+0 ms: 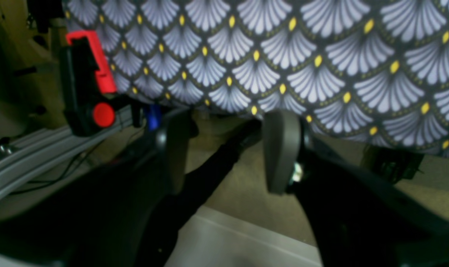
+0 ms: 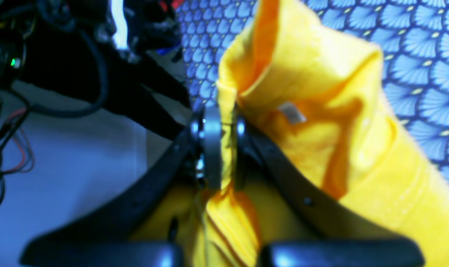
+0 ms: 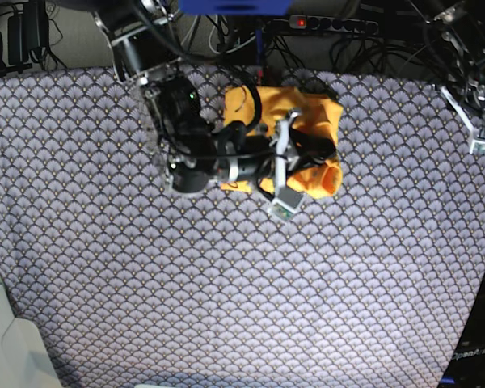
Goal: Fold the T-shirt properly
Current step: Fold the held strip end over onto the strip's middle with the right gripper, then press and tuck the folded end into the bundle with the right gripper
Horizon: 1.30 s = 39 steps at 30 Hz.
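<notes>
The yellow-orange T-shirt (image 3: 307,121) lies bunched up at the back middle of the patterned table. My right arm reaches over it from the left. In the right wrist view my right gripper (image 2: 226,146) is shut on an upright fold of the T-shirt (image 2: 320,111), and cloth spills out on both sides of the fingers (image 2: 212,148). A small white label (image 2: 291,112) shows inside the crumpled cloth. My left gripper (image 1: 226,148) stands open with nothing between its fingers (image 1: 281,148). It hangs off the table's back right edge (image 3: 481,136), well away from the shirt.
A scallop-patterned cloth (image 3: 226,283) covers the whole table. A red and black clamp (image 1: 87,74) and an aluminium rail (image 1: 42,155) sit by the table edge near my left gripper. Cables and a power strip (image 3: 331,24) run along the back.
</notes>
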Available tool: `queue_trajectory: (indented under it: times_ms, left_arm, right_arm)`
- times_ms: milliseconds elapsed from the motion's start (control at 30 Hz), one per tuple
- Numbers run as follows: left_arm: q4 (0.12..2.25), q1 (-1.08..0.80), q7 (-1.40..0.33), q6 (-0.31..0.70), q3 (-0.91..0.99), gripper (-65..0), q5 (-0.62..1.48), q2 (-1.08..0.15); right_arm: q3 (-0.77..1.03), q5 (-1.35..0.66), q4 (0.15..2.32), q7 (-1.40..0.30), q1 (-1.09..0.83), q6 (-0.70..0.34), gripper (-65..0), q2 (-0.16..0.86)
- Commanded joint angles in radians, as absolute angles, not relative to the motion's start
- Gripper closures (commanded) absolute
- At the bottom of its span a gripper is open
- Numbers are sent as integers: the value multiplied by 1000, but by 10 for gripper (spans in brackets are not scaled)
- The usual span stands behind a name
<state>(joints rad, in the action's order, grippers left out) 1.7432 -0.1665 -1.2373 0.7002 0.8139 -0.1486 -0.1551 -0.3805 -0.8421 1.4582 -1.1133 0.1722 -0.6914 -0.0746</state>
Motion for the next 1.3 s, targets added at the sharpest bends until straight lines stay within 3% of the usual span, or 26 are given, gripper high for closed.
queue_trajectory:
  times_ms: [0, 133, 400, 633, 733, 967, 1267]
  left_arm:
    - [1764, -160, -1233, 698, 817, -312, -151, -173]
    - [1761, -160, -1233, 698, 817, -312, -151, -173]
    - [1761, -160, -1234, 698, 817, -312, -151, -173]
    - [1765, -159, -1237, 698, 814, -312, -151, -171]
    - [1764, -159, -1236, 698, 814, -312, -151, -171]
    - [1755, -160, -1233, 698, 816, -312, -151, -171]
    - [1755, -159, -1231, 698, 817, -312, -150, -151]
  right_arm:
    - [-380, -866, 1468, -1090, 193, -698, 0, -84]
    - [-381, -866, 1429, -1089, 213, -698, -9, -84]
    - [-384, -868, 1325, -1013, 237, -698, -147, -42]
    - [-414, -872, 1326, -1023, 248, -698, -310, -42]
    - [-449, -875, 1333, -1023, 265, -698, -336, -42]
    - [-458, -869, 1555, -1024, 263, -698, -323, -19]
    - [-441, -872, 1604, -998, 208, -698, -76, 165]
